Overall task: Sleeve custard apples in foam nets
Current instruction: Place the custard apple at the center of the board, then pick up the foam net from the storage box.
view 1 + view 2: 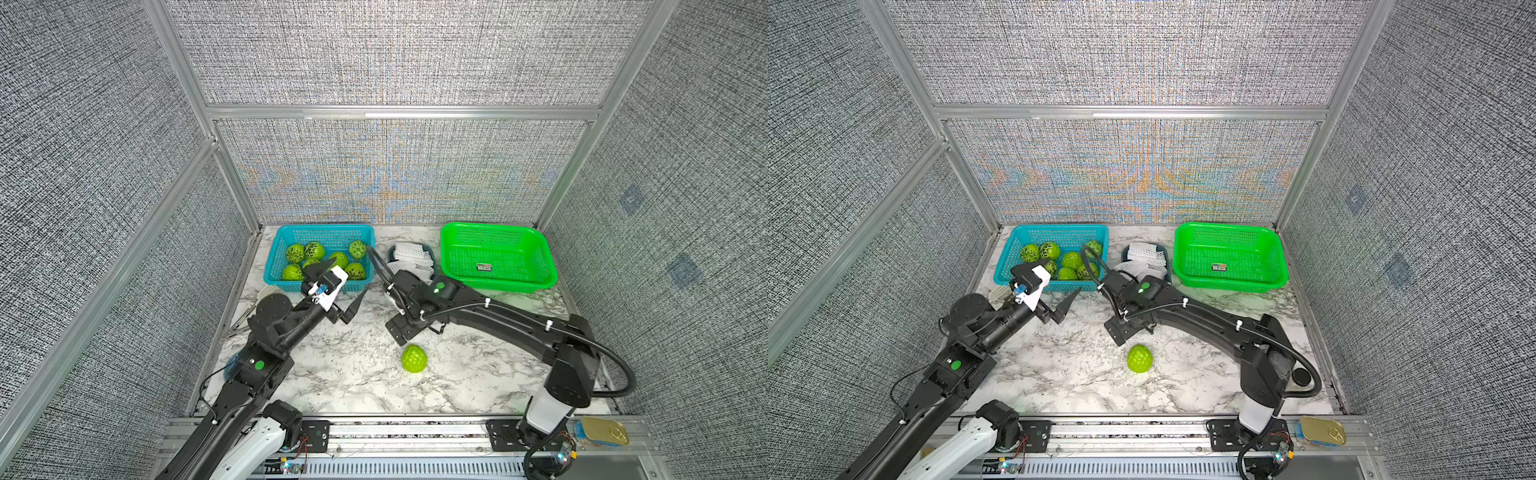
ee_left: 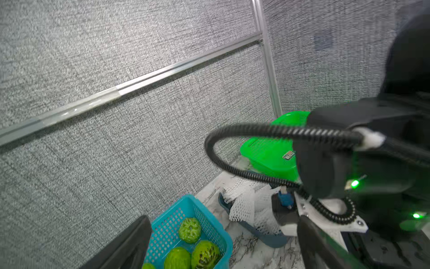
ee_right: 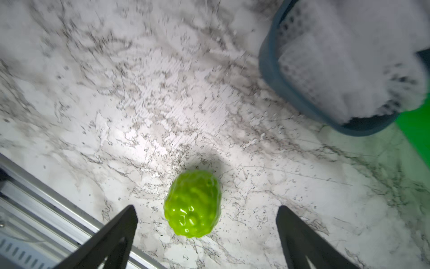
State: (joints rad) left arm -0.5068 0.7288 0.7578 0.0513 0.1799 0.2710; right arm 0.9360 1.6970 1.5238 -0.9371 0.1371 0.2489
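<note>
Custard apple, bumpy bright green, loose on marbled white table; your right gripper near it, spread, empty; left gripper spread, empty.

Nothing can be read: the sticker inside the green basket has print too small to make out.

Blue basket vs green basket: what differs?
Blue basket holds custard apples; green basket holds no fruit, only a sticker. Blue basket sits on the robot's left; green basket on its right. Green basket looks wider than blue basket. Both are perforated plastic at the table's back edge.
</note>
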